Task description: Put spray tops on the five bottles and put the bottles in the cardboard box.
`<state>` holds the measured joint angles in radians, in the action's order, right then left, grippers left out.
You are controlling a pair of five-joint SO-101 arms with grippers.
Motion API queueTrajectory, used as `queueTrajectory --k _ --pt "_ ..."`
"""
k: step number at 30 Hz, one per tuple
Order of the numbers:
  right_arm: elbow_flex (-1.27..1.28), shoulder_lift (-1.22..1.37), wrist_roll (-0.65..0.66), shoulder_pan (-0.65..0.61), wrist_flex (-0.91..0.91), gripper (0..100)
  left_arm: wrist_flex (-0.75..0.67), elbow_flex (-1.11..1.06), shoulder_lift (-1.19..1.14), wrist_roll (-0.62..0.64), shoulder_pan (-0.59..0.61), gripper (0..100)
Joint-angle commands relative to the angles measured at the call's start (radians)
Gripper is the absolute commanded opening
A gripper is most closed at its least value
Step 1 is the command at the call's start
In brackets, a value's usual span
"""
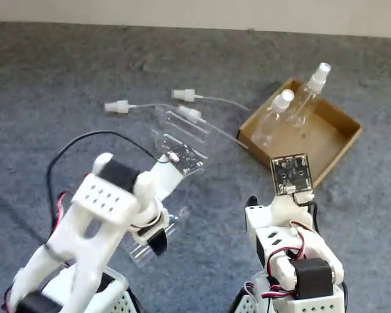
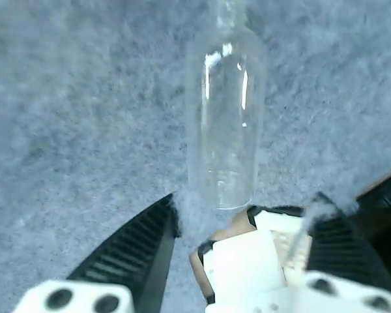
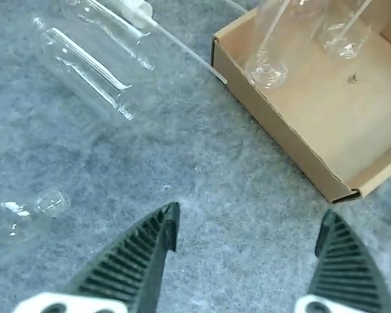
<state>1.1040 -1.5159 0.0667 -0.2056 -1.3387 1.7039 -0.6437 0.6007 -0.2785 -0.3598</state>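
Two capped bottles [image 1: 272,117] already stand in the cardboard box [image 1: 329,140] at far right, so I'd say three to go. Left gripper [image 2: 247,207] is released, jaws spread at the base of a bare clear bottle [image 2: 223,117] lying on the carpet [image 1: 52,78], probably lined up to grab it. Right gripper [image 3: 251,214] is spread too, holding nothing, near the box. Loose spray tops [image 1: 117,106] wait farther off, left of the box.
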Motion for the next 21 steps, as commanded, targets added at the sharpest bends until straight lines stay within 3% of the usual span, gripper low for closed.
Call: queueTrajectory --k 1,8,15,21 --pt "-0.002 -0.005 0.011 0.012 0.024 30.0 -0.014 0.045 -0.133 -0.012 -0.013 31" --pt "-0.002 -0.007 0.012 0.012 0.024 30.0 -0.161 0.042 -0.283 -0.015 -0.013 31" --pt "-0.002 -0.007 0.012 0.012 0.024 30.0 -0.252 0.045 -0.466 -0.126 -0.015 31" --pt "-0.002 -0.010 0.012 0.012 0.024 30.0 -0.410 0.045 -0.572 -0.127 -0.015 18"
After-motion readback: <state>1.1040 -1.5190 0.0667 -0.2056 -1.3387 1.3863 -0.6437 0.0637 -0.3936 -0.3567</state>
